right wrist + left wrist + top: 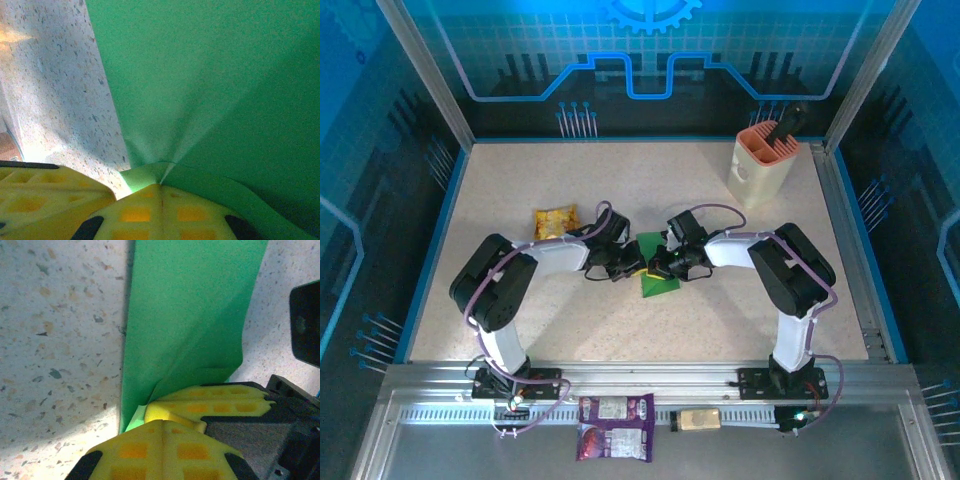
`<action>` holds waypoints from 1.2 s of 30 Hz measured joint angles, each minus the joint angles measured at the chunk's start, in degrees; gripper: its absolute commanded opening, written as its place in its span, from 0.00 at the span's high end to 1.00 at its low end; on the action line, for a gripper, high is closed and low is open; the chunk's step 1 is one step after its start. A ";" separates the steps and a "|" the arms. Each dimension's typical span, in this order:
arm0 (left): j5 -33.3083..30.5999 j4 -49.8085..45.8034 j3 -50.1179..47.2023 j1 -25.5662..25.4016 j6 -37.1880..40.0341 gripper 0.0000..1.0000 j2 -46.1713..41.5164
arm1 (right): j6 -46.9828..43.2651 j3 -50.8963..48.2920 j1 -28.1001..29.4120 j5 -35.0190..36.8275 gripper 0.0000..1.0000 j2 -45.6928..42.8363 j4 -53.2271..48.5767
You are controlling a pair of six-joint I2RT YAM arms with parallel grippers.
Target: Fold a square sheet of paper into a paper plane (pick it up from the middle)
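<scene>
The square sheet of paper [658, 276] is green and lies creased at the middle of the table, between both arms. My left gripper [632, 264] is shut on its left edge. In the left wrist view the yellow pads [200, 402] pinch the green sheet [190, 315], which rises away from the table. My right gripper [662, 266] is shut on the sheet from the right. In the right wrist view the paper [225, 90] puckers into a crease right at the pinch [161, 183]. The two grippers almost touch. A paper plane is out of view.
A yellow snack packet [556, 221] lies just behind the left arm. A peach holder [760, 166] with a black tool [788, 122] stands at the back right. A purple packet [616, 425] and a small tan object [698, 419] rest on the front rail.
</scene>
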 measured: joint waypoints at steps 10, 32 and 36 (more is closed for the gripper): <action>-0.68 -2.64 2.60 0.07 0.17 1.00 2.25 | 0.04 0.00 -0.04 -0.02 0.99 0.04 0.04; -2.40 -4.15 4.46 0.07 1.66 1.00 5.07 | -3.04 -0.37 -0.76 -0.20 0.95 -3.74 -1.01; -2.38 -4.37 4.96 0.04 1.90 1.00 5.40 | -3.89 -0.37 -1.60 0.28 0.95 -3.78 -1.53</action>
